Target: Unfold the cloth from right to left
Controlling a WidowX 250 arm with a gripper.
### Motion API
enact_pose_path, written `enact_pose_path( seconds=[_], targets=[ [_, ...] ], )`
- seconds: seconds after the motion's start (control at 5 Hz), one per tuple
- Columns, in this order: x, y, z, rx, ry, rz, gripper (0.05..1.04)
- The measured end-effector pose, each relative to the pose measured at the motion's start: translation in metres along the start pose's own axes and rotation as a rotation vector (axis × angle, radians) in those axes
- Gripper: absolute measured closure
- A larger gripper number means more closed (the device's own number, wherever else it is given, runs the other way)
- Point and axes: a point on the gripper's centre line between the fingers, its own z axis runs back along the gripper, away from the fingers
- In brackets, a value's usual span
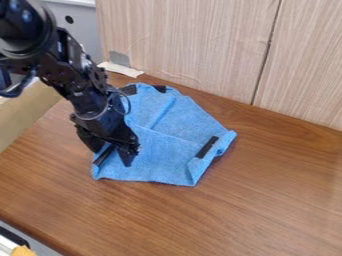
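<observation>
Tabletop [234, 215] foremost. End effector [116, 154] at cloth [163, 154], left side; opening, grip: cannot tell. Peel only the top layer, low and leftward.

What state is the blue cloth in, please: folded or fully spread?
Partly spread: the blue cloth lies broad on the table, but creases cross it and its edge at picture right curls.

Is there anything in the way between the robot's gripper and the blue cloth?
No, nothing that I can see. The gripper is right at the left part of the blue cloth.
</observation>
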Motion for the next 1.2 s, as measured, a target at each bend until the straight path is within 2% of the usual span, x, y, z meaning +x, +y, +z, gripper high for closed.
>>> enact_pose_path(
  seconds=[0.2,0.4,0.6,0.8,1.2],
  targets=[
    [0.0061,-0.0021,-0.0002,0.021,-0.025,-0.016,0.419],
    [0.0038,-0.0029,-0.0028,0.040,-0.006,-0.027,0.724],
    [0.0048,-0.0014,-0.0031,0.050,-0.012,-0.023,0.933],
    [0.0049,-0.0011,-0.0031,0.060,-0.010,-0.027,1.022],
    [0.0002,-0.0023,-0.0028,0.052,0.020,-0.033,1.030]
  ],
)
